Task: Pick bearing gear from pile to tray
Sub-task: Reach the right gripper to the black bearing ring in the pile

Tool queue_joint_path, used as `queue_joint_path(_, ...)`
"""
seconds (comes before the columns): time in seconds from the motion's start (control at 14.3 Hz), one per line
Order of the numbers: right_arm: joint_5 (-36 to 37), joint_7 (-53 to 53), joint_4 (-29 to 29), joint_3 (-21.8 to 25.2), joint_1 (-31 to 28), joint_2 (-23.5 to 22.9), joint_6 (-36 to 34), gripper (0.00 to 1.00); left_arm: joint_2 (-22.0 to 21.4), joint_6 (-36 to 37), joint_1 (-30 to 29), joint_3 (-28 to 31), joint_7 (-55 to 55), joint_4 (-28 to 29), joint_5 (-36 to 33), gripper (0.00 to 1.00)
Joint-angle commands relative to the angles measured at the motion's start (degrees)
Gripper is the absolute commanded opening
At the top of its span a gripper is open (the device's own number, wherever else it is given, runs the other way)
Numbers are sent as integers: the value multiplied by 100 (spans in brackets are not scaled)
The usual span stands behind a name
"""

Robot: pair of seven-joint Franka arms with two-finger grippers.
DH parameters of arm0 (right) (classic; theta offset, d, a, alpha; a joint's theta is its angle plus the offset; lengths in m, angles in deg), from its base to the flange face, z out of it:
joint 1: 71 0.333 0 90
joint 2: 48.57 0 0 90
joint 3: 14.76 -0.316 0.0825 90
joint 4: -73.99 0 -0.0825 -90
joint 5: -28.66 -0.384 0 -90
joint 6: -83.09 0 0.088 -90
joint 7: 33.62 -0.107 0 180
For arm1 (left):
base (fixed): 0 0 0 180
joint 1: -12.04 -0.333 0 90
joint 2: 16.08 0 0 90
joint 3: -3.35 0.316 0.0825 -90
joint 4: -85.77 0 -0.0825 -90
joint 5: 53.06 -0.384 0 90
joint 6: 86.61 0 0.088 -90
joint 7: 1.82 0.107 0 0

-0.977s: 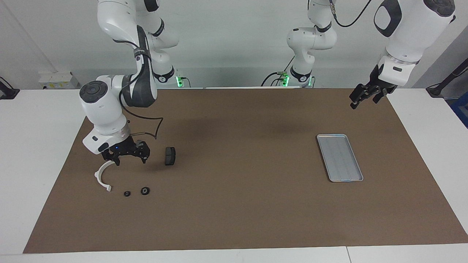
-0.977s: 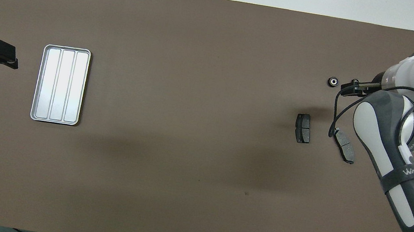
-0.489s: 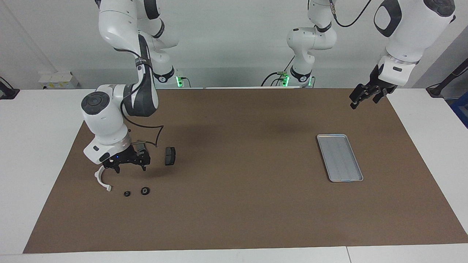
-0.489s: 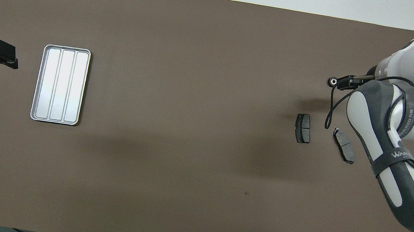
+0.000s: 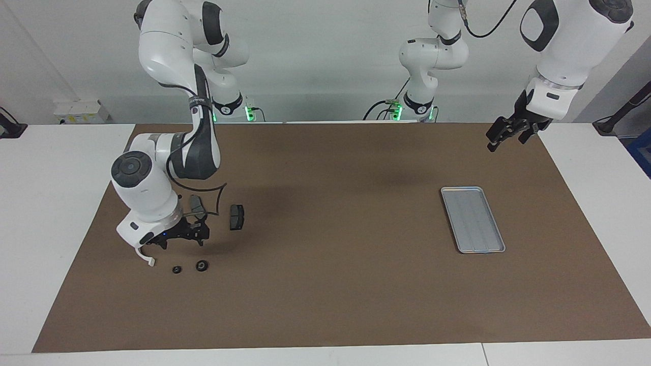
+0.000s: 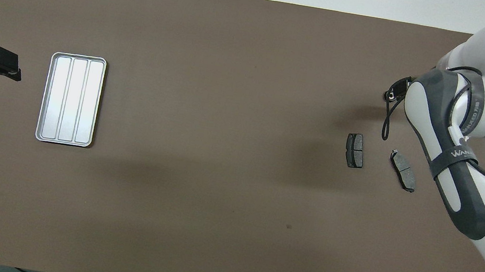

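Facing view: your right claw (image 5: 184, 240), prongs apart, hangs low over the pile near the right arm's end of the tabletop (image 5: 325, 305). Two small black round pieces (image 5: 202, 265) (image 5: 176, 270) lie toward the edge away from the robots. Lower squarely over one, then close gently. Round, they have no long axis. The left claw (image 5: 503, 133) waits; I cannot tell its prongs.

Overhead view: the arm hides the round pieces. The tray (image 6: 71, 99) lies long axis toward the robots.

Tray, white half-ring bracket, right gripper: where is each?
tray (image 5: 473, 219): facing view, its ribbed floor.
white half-ring bracket (image 5: 147, 260): facing view, its exposed lower end.
right gripper (image 5: 182, 244): facing view, between its fingertips.
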Motion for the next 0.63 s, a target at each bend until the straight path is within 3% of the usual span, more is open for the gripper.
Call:
queue_joint_path(0.0, 42, 354, -374, -41, -200, -318, -123, 100, -141, 35, -58, -35, 43, 140, 90, 100)
queue_joint_path(0.21, 7, 460, -1075, -41, -429, -870, -183, 100, -141, 35, -58, -35, 43, 140, 90, 100)
queue_joint_path(0.56, -362, 425, -1139, -112, -394, -890, -606, 100, -141, 35, -58, -35, 43, 140, 90, 100)
